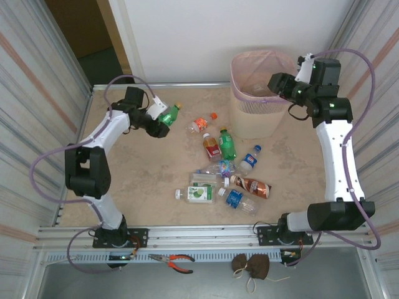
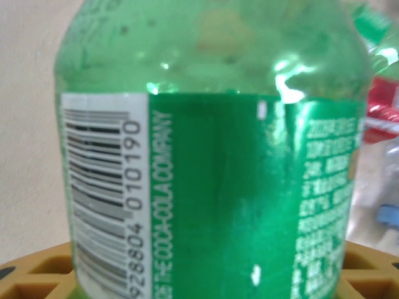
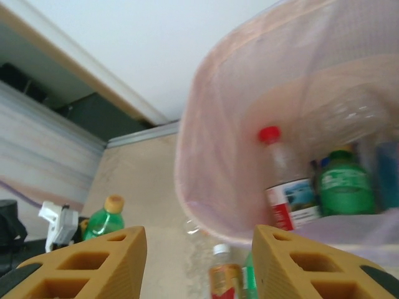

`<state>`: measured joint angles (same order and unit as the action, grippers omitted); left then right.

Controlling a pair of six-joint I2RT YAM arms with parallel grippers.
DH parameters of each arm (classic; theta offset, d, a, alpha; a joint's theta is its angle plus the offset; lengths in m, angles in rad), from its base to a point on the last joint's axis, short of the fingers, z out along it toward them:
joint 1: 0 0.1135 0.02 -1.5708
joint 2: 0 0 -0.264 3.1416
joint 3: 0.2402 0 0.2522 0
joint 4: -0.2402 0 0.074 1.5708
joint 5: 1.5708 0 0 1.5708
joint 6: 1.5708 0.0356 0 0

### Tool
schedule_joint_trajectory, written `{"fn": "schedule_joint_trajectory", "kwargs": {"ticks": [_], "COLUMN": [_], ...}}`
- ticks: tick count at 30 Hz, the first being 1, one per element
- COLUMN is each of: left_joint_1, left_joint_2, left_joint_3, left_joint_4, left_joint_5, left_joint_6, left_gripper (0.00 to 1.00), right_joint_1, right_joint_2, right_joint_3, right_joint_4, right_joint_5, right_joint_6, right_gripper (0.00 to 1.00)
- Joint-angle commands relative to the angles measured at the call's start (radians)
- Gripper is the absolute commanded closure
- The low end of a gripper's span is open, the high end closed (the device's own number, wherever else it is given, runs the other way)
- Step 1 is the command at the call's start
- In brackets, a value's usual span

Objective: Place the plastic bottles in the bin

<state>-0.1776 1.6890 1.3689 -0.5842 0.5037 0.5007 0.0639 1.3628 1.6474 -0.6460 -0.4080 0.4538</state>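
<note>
My left gripper (image 1: 161,124) pinches the green bottle (image 2: 212,156), seemingly low on its body; swinging could slip it short of the bin (image 1: 249,118). Right gripper (image 3: 199,249) hangs spread, empty.

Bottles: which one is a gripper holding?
The green bottle with the yellow cap, far left, clamped in the left gripper. The loose bottles lie ungripped in the middle.

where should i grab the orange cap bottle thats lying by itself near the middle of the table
Grip the orange-cap bottle across its middle, coming straight down from above. It lies on its side, cap pointing toward the bin, with bare table along only its far long side, so a grip there could nudge the white-capped bottle close by its near side.
</note>
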Motion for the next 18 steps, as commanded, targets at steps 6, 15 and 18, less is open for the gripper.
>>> {"fn": "schedule_joint_trajectory", "kwargs": {"ticks": [6,15,18], "left_joint_1": [-0.020,-0.138,-0.177], "left_joint_2": [-0.198,-0.295,-0.310], "left_joint_3": [-0.132,-0.180,-0.182], "left_joint_4": [0.235,0.375,0.404], "left_joint_5": [0.294,0.361,0.364], "left_joint_6": [-0.184,-0.295,-0.325], "left_gripper": [0.53,0.52,0.52], "right_joint_1": [0.186,0.359,0.405], "right_joint_2": [-0.047,-0.015,0.001], "right_joint_3": [-0.045,-0.031,-0.019], "right_joint_4": [0.140,0.222,0.237], "right_joint_5": [-0.055,-0.004,0.027], "right_joint_6": [0.084,0.139,0.138], "right_gripper": [0.48,0.44,0.42]}}
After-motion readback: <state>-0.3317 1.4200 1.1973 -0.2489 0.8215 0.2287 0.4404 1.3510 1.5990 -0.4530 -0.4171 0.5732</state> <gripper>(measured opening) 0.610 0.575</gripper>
